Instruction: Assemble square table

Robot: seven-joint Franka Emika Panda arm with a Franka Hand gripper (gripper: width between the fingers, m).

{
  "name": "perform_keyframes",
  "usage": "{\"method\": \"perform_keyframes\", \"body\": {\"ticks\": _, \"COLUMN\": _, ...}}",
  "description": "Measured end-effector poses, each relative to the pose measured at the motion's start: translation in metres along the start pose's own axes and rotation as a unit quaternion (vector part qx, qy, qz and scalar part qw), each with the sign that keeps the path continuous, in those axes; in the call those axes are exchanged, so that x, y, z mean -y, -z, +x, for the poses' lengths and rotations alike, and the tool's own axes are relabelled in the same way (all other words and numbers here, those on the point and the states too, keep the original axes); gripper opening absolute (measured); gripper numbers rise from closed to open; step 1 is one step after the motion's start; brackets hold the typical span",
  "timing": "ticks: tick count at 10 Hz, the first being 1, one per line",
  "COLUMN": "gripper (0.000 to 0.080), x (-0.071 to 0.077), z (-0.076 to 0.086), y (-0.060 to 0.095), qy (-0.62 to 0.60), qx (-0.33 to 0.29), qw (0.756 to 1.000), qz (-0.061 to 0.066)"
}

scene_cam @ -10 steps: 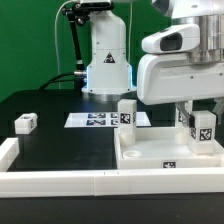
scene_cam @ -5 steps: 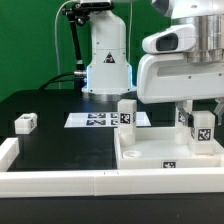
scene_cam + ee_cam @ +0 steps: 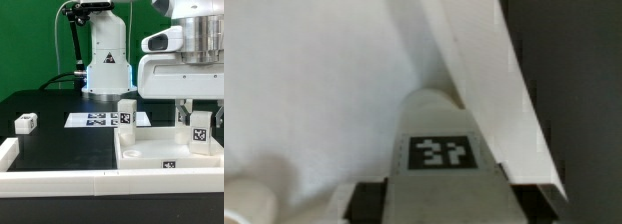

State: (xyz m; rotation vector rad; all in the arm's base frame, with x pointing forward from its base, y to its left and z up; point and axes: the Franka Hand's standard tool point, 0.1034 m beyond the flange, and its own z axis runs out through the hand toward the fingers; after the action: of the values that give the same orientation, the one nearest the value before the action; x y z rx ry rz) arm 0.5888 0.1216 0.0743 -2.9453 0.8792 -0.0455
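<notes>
1. Counting left to right in the exterior view, I get four leg blocks, one tabletop, one marker board, one barrier wall and one arm.
2. The loose leg block sits by itself on the black table. It's at about 9 o'clock from the marker board and well apart from the rest.
3. The marker board lies flat mid-table, with the robot base behind it at 12 o'clock.
4. The barrier wall runs along the near edge at 6 o'clock and turns up the side at the exterior view's left.
5. The square tabletop lies rim-up at roughly 4 o'clock from the marker board, with its near edge just beside the wall.
6. The standing leg block is upright at the tabletop's 10 o'clock corner.
7. The gripper hangs over the tabletop's 4 o'clock corner, fingers clamped on the gripped leg block, which is upright with its marker facing the camera.
8. The wrist view shows the same thing: the gripper pinches the leg from both sides. The leg's far end is close to the tabletop's raised rim, inside the corner. Can't tell if it's actually touching the slab.
</notes>
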Motion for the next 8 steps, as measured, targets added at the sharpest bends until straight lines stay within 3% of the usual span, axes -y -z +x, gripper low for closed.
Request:
{"method": "perform_keyframes", "body": {"ticks": 3, "gripper": 0.0291, "x": 0.0016, "z": -0.0027, "y": -0.0007, "qy": -0.13, "qx": 0.0, "qw": 0.991, "qz": -0.002}}
{"method": "perform_keyframes", "body": {"ticks": 8, "gripper": 0.0291, "x": 0.0034, "z": -0.004, "y": -0.0009, "qy": -0.3, "qx": 0.009, "qw": 0.954, "qz": 0.006}}
